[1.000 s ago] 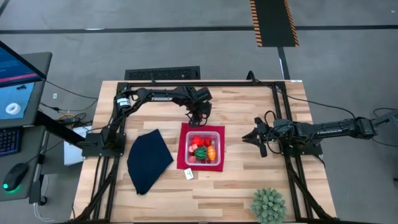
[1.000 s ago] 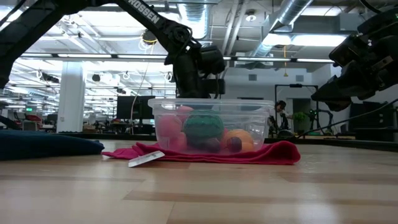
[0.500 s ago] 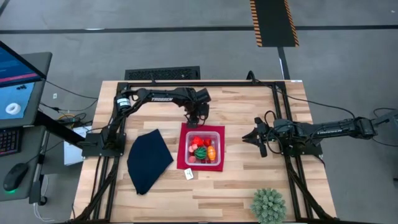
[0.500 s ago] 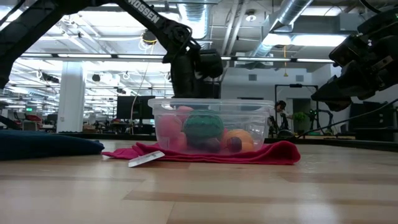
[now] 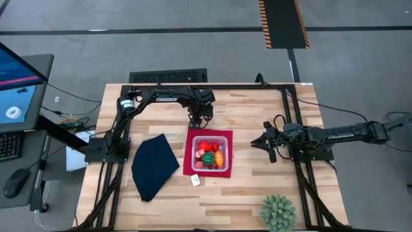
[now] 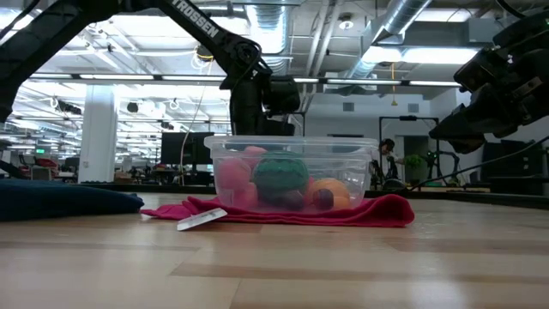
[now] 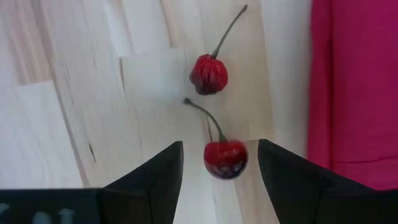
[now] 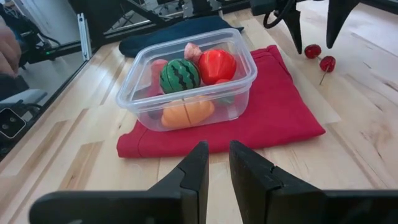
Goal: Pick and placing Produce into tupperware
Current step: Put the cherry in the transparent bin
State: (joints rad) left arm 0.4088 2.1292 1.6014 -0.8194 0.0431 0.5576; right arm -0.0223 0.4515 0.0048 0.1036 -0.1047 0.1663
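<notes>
The left gripper hangs above the bare wood at the far side of the red mat, its jaws spread with one cherry lying between them and a second cherry just beyond; nothing is pinched yet. That straddling pose reads as a line-up for a grasp: the open jaws bracket the nearer fruit so that a descent and a squeeze would take it by the body and not the thin stem. The tupperware sits on the mat near the middle of the bench, close beside the cherries, so the carry would be short. It already holds a striped watermelon ball, a red fruit and an orange piece, which suggests the task is nearly finished with only these two cherries left outside. The right gripper waits well off to the right side, facing the container, jaws nearly pressed together and holding nothing.
</notes>
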